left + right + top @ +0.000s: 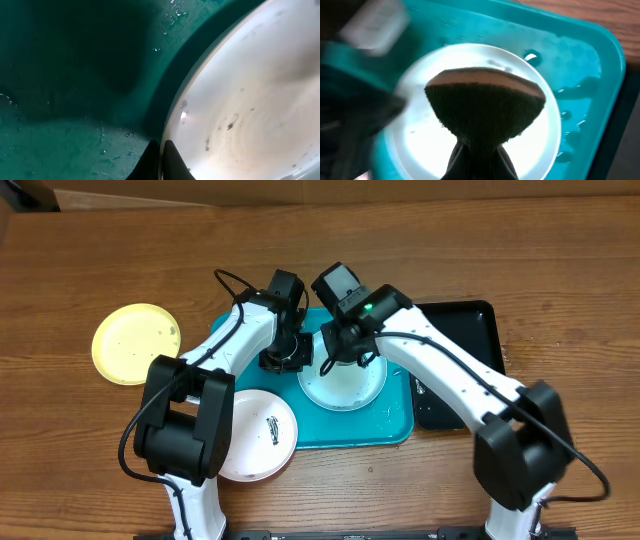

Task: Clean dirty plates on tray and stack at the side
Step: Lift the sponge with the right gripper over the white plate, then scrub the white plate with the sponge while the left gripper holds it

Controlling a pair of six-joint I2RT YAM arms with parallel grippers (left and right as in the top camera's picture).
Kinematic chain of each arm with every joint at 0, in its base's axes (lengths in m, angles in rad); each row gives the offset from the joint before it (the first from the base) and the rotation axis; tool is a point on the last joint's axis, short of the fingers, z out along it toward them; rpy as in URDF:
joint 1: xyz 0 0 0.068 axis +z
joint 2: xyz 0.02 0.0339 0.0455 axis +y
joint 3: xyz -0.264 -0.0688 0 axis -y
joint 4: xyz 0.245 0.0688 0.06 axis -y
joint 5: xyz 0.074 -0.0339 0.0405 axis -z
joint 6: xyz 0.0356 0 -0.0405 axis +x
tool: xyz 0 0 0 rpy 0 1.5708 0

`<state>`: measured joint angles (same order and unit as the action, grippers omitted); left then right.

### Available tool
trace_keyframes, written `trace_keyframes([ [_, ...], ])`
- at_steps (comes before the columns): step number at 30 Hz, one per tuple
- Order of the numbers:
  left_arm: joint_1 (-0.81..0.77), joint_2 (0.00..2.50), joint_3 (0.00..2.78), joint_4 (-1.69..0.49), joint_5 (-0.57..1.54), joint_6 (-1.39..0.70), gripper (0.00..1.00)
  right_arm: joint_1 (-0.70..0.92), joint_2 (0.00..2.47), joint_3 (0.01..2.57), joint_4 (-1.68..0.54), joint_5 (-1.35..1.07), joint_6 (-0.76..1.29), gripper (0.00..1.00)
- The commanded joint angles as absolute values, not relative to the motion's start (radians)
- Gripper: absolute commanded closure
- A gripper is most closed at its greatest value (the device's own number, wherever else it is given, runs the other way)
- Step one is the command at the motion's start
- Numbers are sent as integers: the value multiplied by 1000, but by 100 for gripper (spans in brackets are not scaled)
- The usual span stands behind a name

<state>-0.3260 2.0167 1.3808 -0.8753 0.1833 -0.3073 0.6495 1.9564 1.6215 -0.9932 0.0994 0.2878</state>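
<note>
The light blue plate (345, 388) lies on the turquoise tray (395, 430). My left gripper (286, 360) is at its left rim; in the left wrist view its fingers (161, 150) are shut on the rim of the plate (250, 100), which shows small dark specks. My right gripper (345, 352) is shut on a dark green and tan sponge (485, 107), held just over the plate (412, 142). The white plate (258, 435) with a dark smear lies at the tray's front left corner. The yellow-green plate (135, 343) lies on the table far left.
A narrower black tray (465, 345) lies against the turquoise tray's right side. Water droplets dot the wet tray floor (75, 75) and the tray's right part (590, 65). The wooden table (80, 450) surrounds everything.
</note>
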Motion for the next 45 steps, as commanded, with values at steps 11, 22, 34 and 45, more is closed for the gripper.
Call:
trace_keyframes([
  [11, -326, 2035, 1370, -881, 184, -284, 96, 580, 2072, 1641, -1014, 190, 292, 96],
  [22, -327, 2035, 1370, -881, 184, -284, 96, 574, 2088, 1620, -1007, 190, 285, 96],
  [34, -328, 2035, 1370, -878, 184, -284, 96, 574, 2088, 1565, -955, 190, 285, 83],
  [45, -328, 2035, 1370, -878, 184, -284, 96, 575, 2088, 1565, -958, 190, 285, 80],
])
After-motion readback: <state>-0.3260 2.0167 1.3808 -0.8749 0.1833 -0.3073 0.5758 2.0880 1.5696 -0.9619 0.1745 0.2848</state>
